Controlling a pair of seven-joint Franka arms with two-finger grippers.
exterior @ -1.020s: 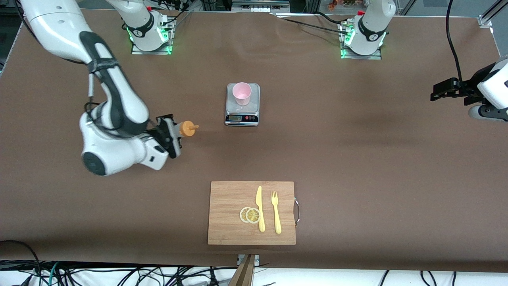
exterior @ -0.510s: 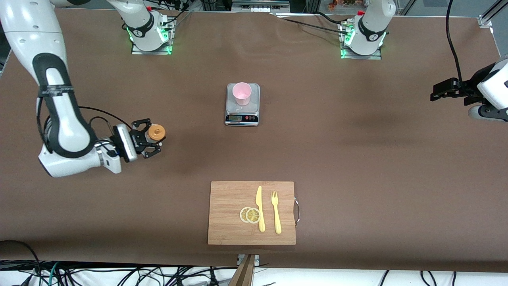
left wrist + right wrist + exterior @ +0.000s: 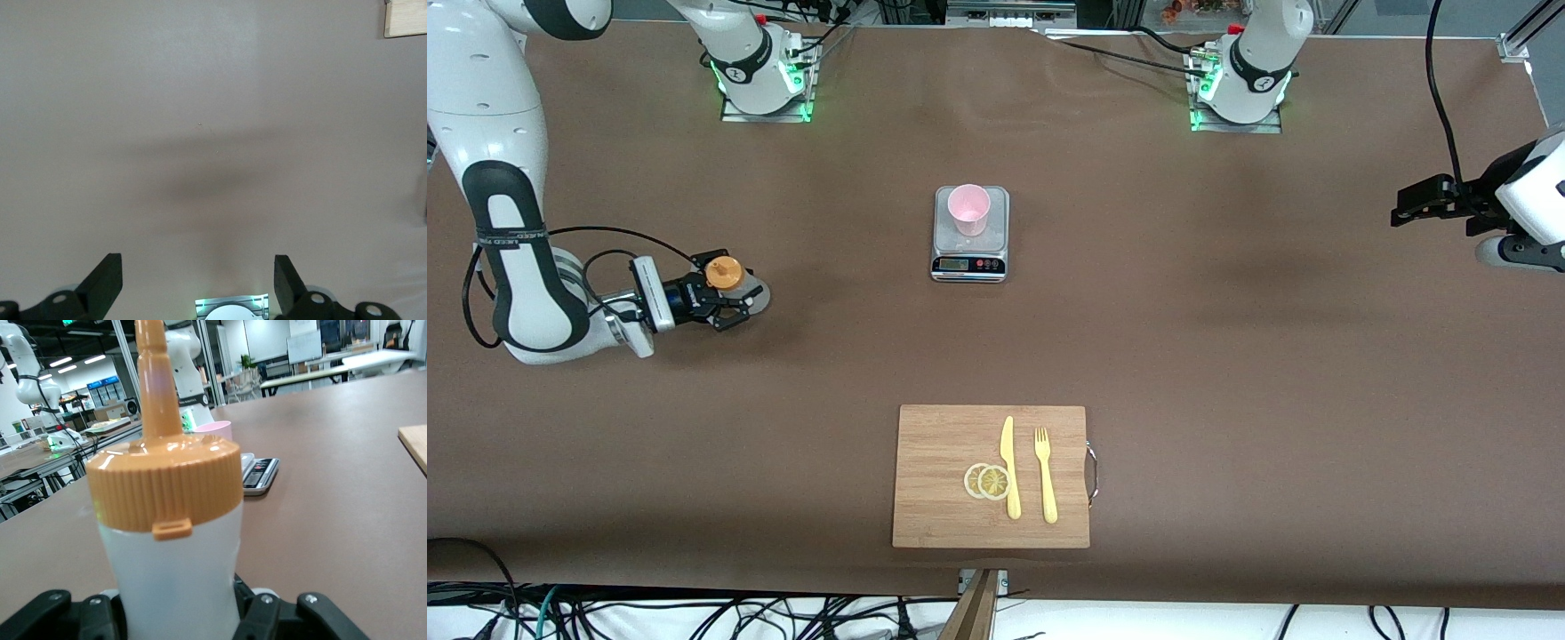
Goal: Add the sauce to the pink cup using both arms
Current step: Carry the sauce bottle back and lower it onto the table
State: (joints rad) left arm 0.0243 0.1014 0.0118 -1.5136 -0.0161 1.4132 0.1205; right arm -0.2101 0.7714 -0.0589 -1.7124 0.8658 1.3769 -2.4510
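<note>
The sauce (image 3: 723, 272) is a frosted-white bottle with an orange cap, held upright and low at the right arm's end of the table. My right gripper (image 3: 727, 290) is shut on its body. In the right wrist view the sauce (image 3: 172, 540) fills the middle, with the right gripper (image 3: 177, 613) clamped round its lower part. The pink cup (image 3: 968, 209) stands on a grey kitchen scale (image 3: 969, 256) mid-table, and the pink cup (image 3: 215, 431) also shows past the cap. My left gripper (image 3: 1403, 210) waits open and empty over the left arm's end; its fingers (image 3: 107, 280) stand wide over bare table.
A wooden cutting board (image 3: 934, 444) lies nearer the front camera than the scale, bearing a yellow knife (image 3: 1009, 467), a yellow fork (image 3: 1045, 476) and two lemon slices (image 3: 987, 481). The scale (image 3: 259, 473) lies flat. Arm bases (image 3: 760, 76) stand along the table's back edge.
My right arm has swung the sauce away from the scale toward its own end of the table, turning it from tipped over to upright and lower. The left arm has not moved.
</note>
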